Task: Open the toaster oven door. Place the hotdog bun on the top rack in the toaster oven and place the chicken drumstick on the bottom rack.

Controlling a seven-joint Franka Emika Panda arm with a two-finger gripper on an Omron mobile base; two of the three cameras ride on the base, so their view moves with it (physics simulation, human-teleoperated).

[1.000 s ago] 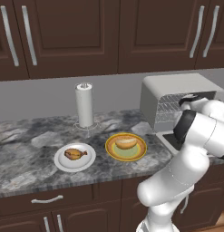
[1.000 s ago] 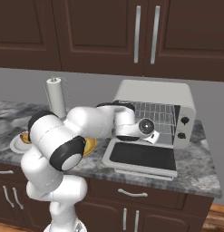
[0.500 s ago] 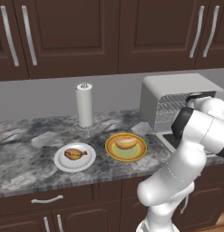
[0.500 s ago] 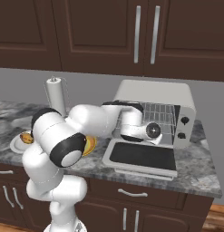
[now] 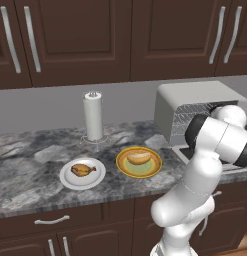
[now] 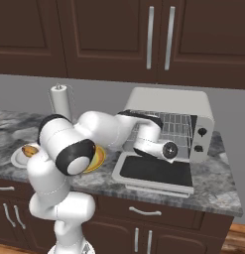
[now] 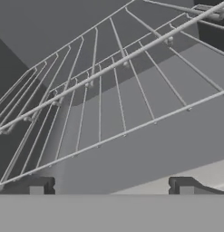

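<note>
Room: You face a grey marble table under dark wood cabinets, in a rendered kitchen.
Toaster oven: It stands right at the claw, silver, with knobs at its right front.
Toaster oven door: It lies folded down flat, just below the claw. This step looks done.
Claw: It sits at the oven mouth, aimed inward. Its two dark tips stand spread apart with nothing between them.
Racks: A wire rack spans the space just ahead of the claw, bare. You cannot tell which rack it is.
Hotdog bun: It rests on a yellow plate, well off to the claw's left. It is not yet picked up.
Chicken drumstick: It rests on a white plate, farther left than the bun. It is also untouched.
Paper towel roll: It stands upright behind the plates.
Left to do: Both foods must go in, bun up, drumstick down.
</note>
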